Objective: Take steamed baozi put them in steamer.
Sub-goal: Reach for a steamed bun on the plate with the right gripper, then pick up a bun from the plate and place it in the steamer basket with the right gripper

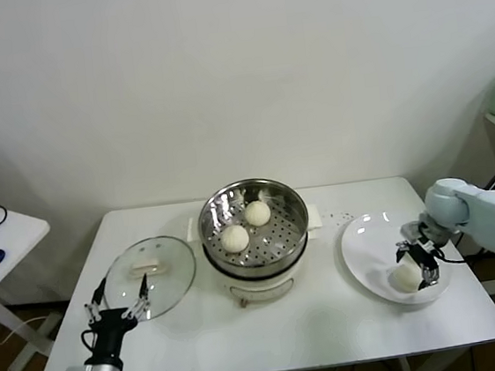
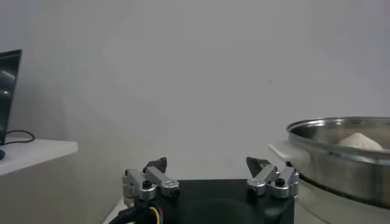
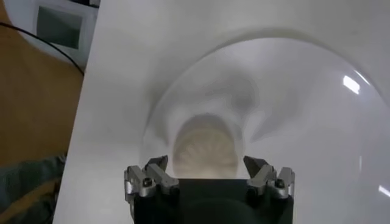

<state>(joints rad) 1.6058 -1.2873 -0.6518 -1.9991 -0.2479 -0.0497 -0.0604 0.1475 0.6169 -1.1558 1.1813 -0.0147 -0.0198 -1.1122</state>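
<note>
From my station, the left tool (image 1: 119, 307) sits parked at the near left corner of the desk (image 1: 315, 320), just in front of the glass lid (image 1: 149, 277), its jaws spread wide and holding nothing. The lid lies flat on the desk, beside the steamer (image 1: 253, 225).

The steamer stands at the middle of the desk on its cream pot base, uncovered. I count 2 buns (image 1: 245, 225) already resting on its perforated bottom, near each other but apart.

Further right is the white plate (image 1: 365, 253). I see 1 bun (image 3: 205, 149) on it, toward its near right part. The right tool (image 1: 419, 265) is down over that bun with its jaws wide, 1 finger on either side; I cannot tell whether the fingers touch the dough yet, and nothing is gripped.

My judgement: 2 buns are done, this 1 is about to be taken, so the task is roughly half through. I see no other bun on the plate; one could be hidden behind the arm.

I can read no brand, label or writing on the steamer, lid or plate.
</note>
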